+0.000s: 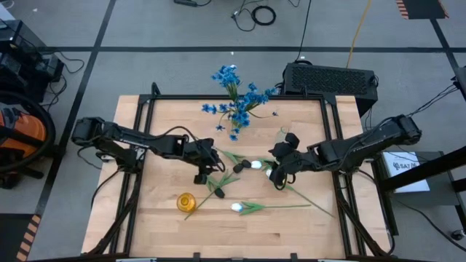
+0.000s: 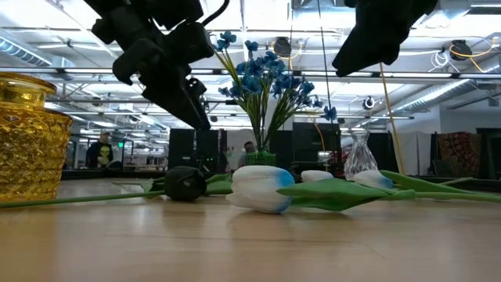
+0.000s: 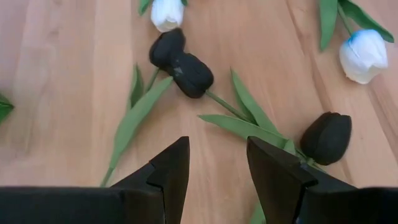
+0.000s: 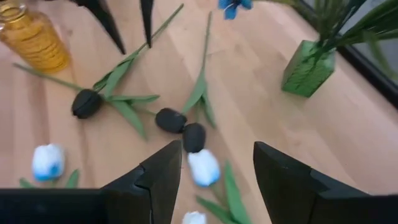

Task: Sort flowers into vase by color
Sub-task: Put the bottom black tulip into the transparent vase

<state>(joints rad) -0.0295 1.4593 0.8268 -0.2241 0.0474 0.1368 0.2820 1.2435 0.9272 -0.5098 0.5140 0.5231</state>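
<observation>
Blue flowers (image 1: 237, 98) stand in a green vase (image 4: 305, 74) at the table's far edge. Dark and white tulips lie flat mid-table: a pair of dark blooms (image 3: 189, 71), a single dark one (image 3: 326, 137), and white ones (image 3: 364, 56) (image 4: 204, 167) (image 1: 237, 207). My left gripper (image 3: 216, 168) hovers open above the table to the left of the dark pair. My right gripper (image 4: 217, 174) hangs open over the white tulip beside the dark pair. In the high view, left gripper (image 1: 207, 164) and right gripper (image 1: 279, 173) face each other across the tulips.
A yellow glass vase (image 1: 186, 201) stands toward the near left of the table and a small clear glass vase (image 1: 285, 136) stands right of the green one. Long stems and leaves (image 1: 291, 206) trail across the middle. A black box (image 1: 331, 78) sits beyond the far edge.
</observation>
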